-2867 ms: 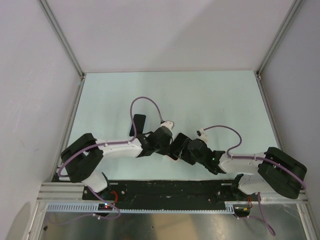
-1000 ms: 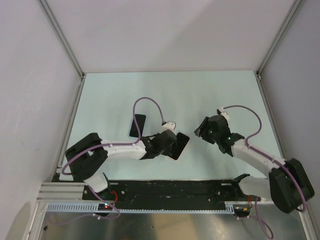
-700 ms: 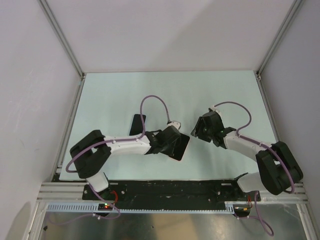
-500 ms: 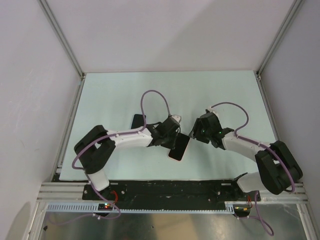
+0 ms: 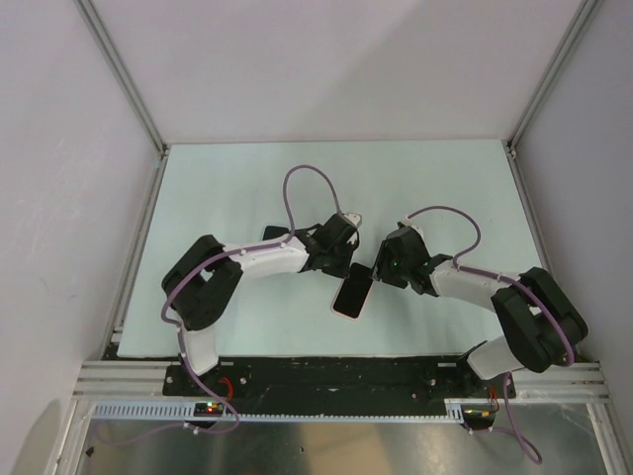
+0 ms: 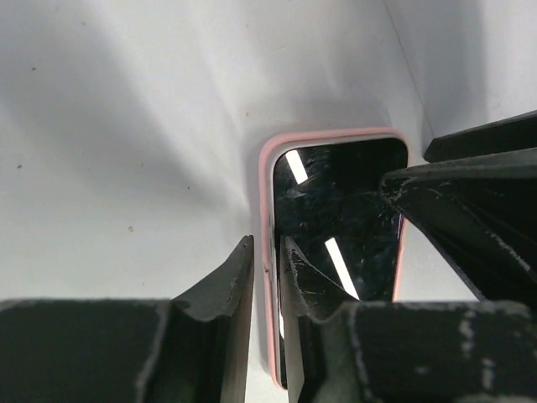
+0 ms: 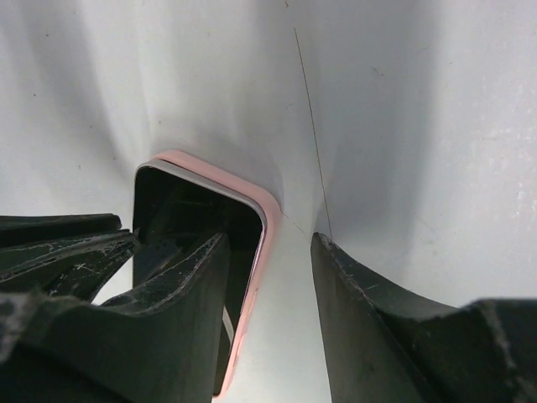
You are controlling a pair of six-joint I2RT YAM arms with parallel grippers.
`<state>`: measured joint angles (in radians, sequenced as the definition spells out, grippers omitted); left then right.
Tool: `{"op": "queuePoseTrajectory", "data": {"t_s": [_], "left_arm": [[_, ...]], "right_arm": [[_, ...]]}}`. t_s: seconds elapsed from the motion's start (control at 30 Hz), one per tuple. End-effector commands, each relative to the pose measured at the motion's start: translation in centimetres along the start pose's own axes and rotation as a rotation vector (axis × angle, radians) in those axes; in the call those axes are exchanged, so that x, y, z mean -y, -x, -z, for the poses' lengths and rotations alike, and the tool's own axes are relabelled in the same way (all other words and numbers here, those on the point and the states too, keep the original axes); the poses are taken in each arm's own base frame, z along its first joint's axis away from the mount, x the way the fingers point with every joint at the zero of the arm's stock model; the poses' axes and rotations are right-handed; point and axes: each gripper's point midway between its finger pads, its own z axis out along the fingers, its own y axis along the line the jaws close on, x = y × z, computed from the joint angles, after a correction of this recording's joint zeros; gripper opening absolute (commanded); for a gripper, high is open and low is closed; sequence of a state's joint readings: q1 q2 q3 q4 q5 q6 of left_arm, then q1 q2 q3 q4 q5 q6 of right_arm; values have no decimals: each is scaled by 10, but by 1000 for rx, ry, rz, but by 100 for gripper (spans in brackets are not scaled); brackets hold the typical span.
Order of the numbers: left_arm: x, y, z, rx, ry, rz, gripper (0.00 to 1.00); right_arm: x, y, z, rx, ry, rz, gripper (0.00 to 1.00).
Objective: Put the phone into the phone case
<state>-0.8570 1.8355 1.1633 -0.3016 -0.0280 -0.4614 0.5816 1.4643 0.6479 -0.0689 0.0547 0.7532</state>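
surface [image 5: 218,198]: pale and flat, with both arms bent inward over one spot near its middle.
phone case [image 6: 267,168]: flat on the surface between the two claws, seen as a thin salmon rim around the screen.
phone [image 6: 336,193]: inside the case, black glass up. Framed by the rim at one short end in the left wrist view and at one corner in the right wrist view. Judged seated there, so the main step looks done.
left claw [image 6: 267,248]: low over the case, astride one long rim, one finger outside and one over the glass. Gap narrow, barely wider than the rim. Pinching or only straddling, cannot tell.
right claw [image 7: 268,239]: astride the opposite long rim, jaws partway apart. Inner finger over the screen, outer finger clear of the case with bare surface between. Nothing gripped.
other end of case: hidden under the fingers in both wrist views and too small in the top view. Seating there unconfirmed.
grey sliver [image 7: 210,178]: thin line between glass and pink at one corner, probably the phone's own edge. Flush or proud, too fine to tell.
remaining edges: judged to need a press wherever unseated, then both claws lifted away.
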Motion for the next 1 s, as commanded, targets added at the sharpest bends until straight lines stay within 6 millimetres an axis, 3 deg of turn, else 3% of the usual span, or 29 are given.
{"op": "queuePoseTrajectory", "data": {"t_s": [0.0, 0.43, 0.63, 0.97], "left_arm": [[6, 14, -5, 14, -24, -29, 21], [4, 21, -18, 1, -37, -23, 9], [7, 14, -25, -28, -49, -17, 1], [9, -5, -37, -74, -37, -3, 0]], "right_arm": [[-8, 9, -4, 29, 10, -9, 48], [-16, 10, -11, 13, 10, -8, 41], [-17, 10, -14, 3, 1, -3, 29], [-20, 4, -21, -22, -4, 14, 26]]}}
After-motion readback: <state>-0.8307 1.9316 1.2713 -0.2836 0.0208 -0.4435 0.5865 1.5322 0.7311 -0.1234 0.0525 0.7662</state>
